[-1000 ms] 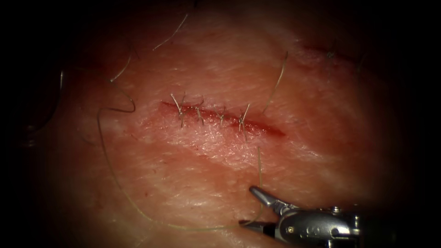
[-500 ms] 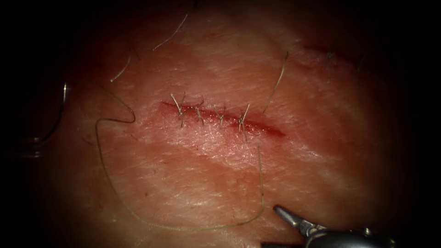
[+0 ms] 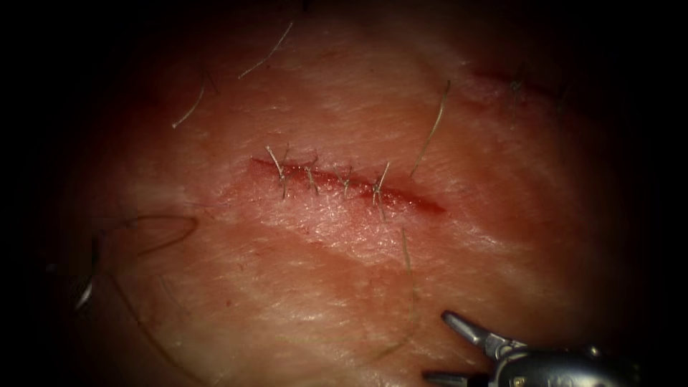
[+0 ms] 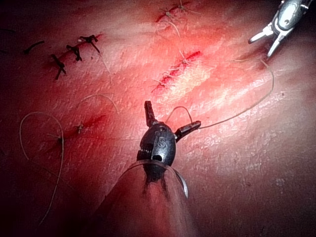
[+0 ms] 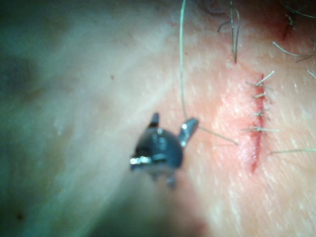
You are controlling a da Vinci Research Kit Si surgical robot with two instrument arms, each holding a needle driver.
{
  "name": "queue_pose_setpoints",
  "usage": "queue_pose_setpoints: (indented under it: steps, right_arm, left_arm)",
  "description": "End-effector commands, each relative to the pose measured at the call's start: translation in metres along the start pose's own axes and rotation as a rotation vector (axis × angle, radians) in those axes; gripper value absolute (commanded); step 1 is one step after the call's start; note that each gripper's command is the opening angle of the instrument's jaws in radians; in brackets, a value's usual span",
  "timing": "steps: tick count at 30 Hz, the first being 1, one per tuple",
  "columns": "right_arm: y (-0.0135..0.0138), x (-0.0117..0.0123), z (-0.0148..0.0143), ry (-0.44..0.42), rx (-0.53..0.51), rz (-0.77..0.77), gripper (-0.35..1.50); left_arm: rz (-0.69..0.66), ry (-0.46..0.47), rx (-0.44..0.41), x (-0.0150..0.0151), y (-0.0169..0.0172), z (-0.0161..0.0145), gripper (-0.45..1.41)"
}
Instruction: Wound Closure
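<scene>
The cut runs across the tissue, with several stitches over its left and middle part. My right tool is below the cut's right end, jaws open and holding nothing. Pale thread runs from under the cut down past it. In the left wrist view my left tool stands open above the tissue. Thread lies against one jaw, not gripped. A small bright glint lies at the dark far left by a dark thread loop. I cannot tell if it is the needle.
Loose cut ends of thread lie above the cut. The left wrist view shows other stitched cuts and the right tool beyond the thread. In the right wrist view thread passes the right tool.
The right tool has drawn back to the right, off the thread it straddled. The long thread loop on the left slid down and left into the dark, along with the curved glint.
</scene>
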Motion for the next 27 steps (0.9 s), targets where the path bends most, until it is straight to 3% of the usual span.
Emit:
queue_pose_setpoints:
  steps: [1, 6, 11, 13, 16, 17, 20, 22, 27]
  right_arm:
    - [-0.0005, -0.0002, 0.0008, 0.0, 0.002, 0.001, 1.43]
    - [-0.0007, -0.0003, 0.0009, 0.003, -0.001, 0.0, 1.43]
    - [-0.0009, -0.0003, 0.001, 0.003, -0.001, -0.002, 1.43]
    - [-0.0008, -0.0003, 0.001, 0.008, -0.005, -0.001, 1.42]
    - [-0.0008, -0.0003, 0.0011, 0.007, -0.006, 0.0, 1.42]
    - [-0.0009, -0.0002, 0.0012, 0.007, -0.006, 0.0, 1.42]
    - [-0.0011, 0.0, 0.0013, 0.01, -0.008, 0.0, 1.42]
    - [-0.001, -0.0001, 0.0013, 0.007, -0.007, 0.0, 1.42]
    - [-0.001, -0.0003, 0.0016, 0.011, -0.013, -0.001, 1.4]
  left_arm:
    - [-0.02, -0.018, 0.051, -0.0006, -0.0005, 0.0, 1.4]
    - [-0.054, -0.007, 0.156, -0.0005, -0.0035, -0.0028, 1.4]
    - [-0.084, 0.012, 0.175, 0.0012, -0.0037, -0.0033, 1.28]
    - [-0.038, 0.022, 0.046, 0.0033, -0.0002, 0.0002, 1.28]
    - [0.004, -0.025, -0.074, 0.0046, 0.0038, 0.0044, 1.28]
    - [0.028, -0.071, -0.158, 0.0051, 0.0067, 0.0076, 1.28]
    - [0.065, -0.139, -0.262, 0.0056, 0.0112, 0.0134, 1.28]
    - [0.091, -0.176, -0.286, 0.006, 0.0136, 0.0181, 1.28]
    - [0.108, -0.241, -0.323, 0.0063, 0.0162, 0.0258, 1.28]
